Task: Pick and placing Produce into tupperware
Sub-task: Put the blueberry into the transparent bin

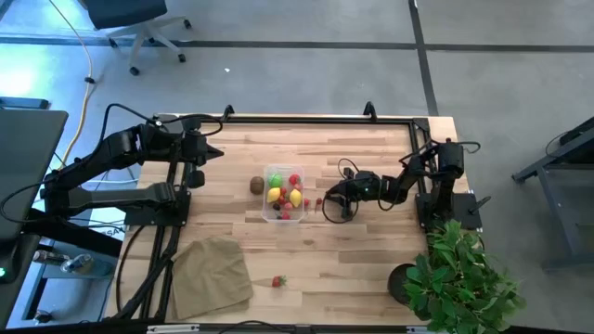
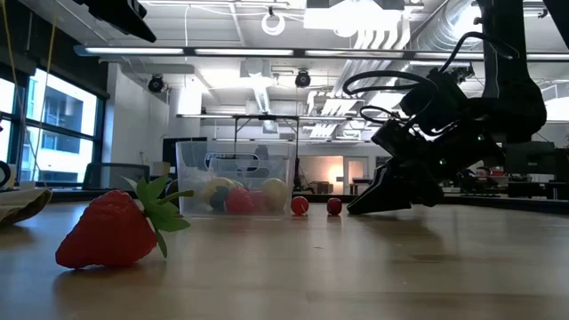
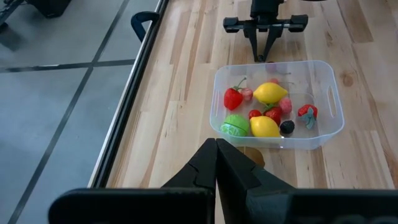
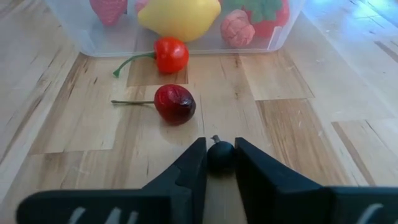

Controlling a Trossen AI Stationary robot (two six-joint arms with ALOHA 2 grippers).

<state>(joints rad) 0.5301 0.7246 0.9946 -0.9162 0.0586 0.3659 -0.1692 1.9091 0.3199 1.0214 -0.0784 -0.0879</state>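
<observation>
Left gripper [image 1: 215,151] parked clenched and empty at the table's left; tupperware [image 1: 284,194] mid-table, partly filled with produce. Right gripper [image 4: 221,158], low beside the tub, pinches a small dark berry [image 4: 221,154]. Pick step; next likely lift clear of two cherries [image 4: 174,103], carry over rim.

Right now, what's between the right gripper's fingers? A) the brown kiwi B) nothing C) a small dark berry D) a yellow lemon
C: in the right wrist view the right gripper has its fingers on either side of a small dark berry on the table, just short of two red cherries outside the tupperware.
</observation>
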